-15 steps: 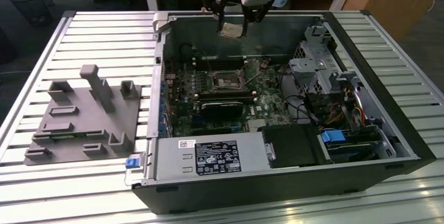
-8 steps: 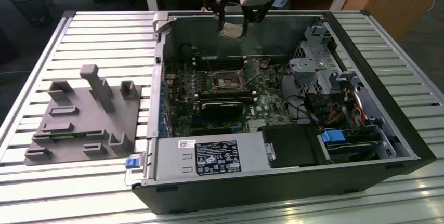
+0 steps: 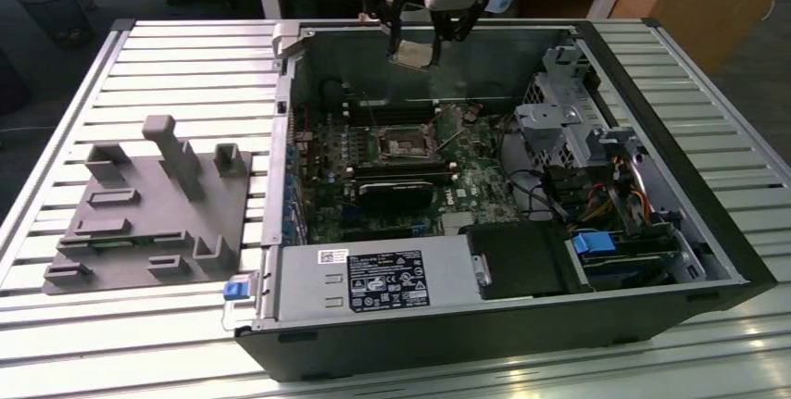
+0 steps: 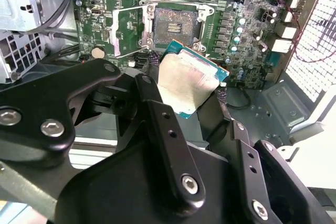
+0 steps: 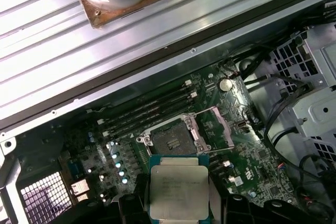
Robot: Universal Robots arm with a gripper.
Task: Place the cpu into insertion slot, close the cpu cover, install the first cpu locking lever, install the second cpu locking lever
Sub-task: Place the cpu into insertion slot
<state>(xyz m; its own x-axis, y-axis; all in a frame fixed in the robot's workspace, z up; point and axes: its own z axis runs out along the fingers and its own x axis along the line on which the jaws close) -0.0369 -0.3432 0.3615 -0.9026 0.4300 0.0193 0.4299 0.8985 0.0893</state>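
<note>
Fingers [image 4: 155, 109], 2, are gripping 1 cpu [image 4: 186, 80] by opposite edges, holding it raised, apart from 1 insertion slot [image 4: 170, 24] lying bare. 1 cpu cover [image 5: 226, 128] is apparently standing open beside it. Fingers are hiding part of the cpu's edges.

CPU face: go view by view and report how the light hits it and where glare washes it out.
Second wrist view: glare washes the cpu pale, its face almost featureless. First wrist view: evenly lit, faint markings visible, no hot spot. Exterior view: a dull grey patch in the gripper above the shadowed case.
</note>
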